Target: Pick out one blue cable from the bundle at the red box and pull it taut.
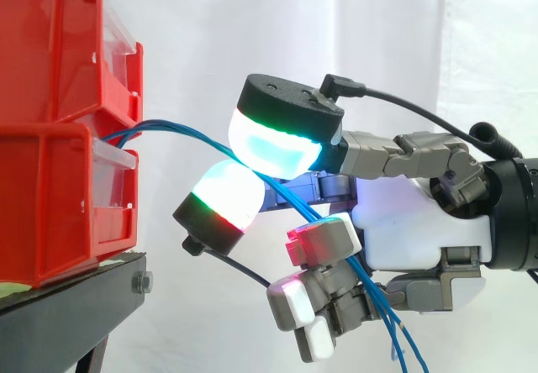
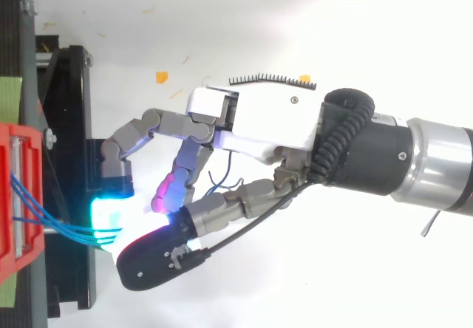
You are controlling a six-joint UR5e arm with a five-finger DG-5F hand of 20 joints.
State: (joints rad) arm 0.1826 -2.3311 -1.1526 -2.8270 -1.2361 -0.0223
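Cables: several blue cables (image 1: 178,126) come out of the gap between the two stacked red bins (image 1: 50,96); they run rightward in a shallow bow, not a straight line, into the hand; their free ends hang below the palm.
Hand: the hand (image 1: 412,230) is closed on the blue cables; they are pinched between a cyan-green pad (image 1: 273,150) above and a white-red pad (image 1: 227,195) below; the other fingers are curled beneath, beside the hanging strands.
Strands held: more than one; exact number cannot be told.
Arm: the arm (image 2: 429,162) enters from the right.
Surroundings: the red bins sit on a black stand (image 1: 76,293) at left; white curtain (image 1: 210,28) behind.
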